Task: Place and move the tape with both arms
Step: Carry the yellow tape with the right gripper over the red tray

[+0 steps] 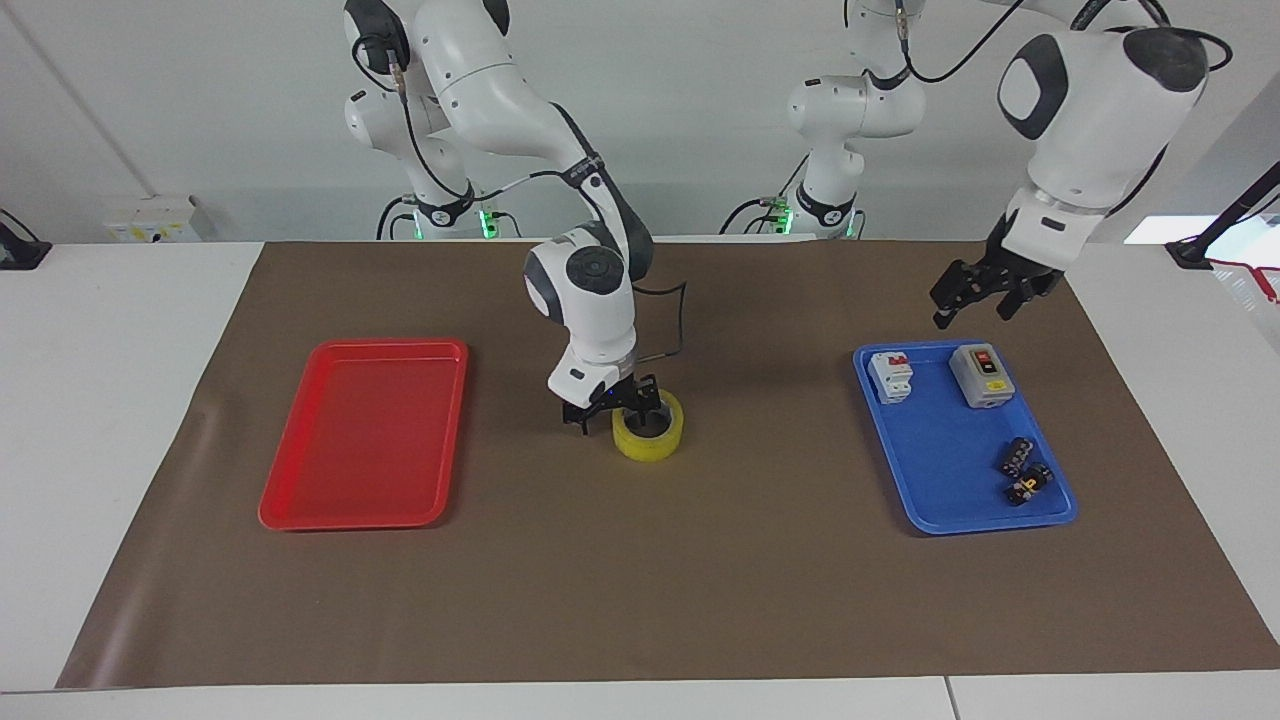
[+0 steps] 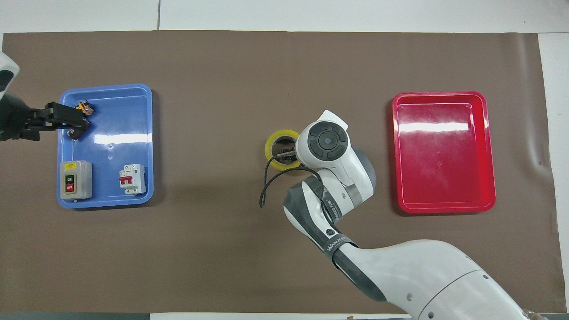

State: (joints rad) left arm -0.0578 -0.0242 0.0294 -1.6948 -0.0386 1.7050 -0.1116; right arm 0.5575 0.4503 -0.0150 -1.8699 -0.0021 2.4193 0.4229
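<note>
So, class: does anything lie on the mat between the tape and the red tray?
Nothing visible does. Only bare brown mat separates the tape from the red tray. The right gripper is already at the roll.

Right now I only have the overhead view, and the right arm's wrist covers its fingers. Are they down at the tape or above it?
Observer: Down at it. In the facing view the right gripper straddles the wall of the tape, one finger in the core and one outside.
Operator: Is the roll lifted?
Observer: No, it sits flat on the brown mat.
Operator: The left gripper looks as if it is in the blue tray.
Observer: It is not. The left gripper hangs open high in the air, clear of the blue tray.
</note>
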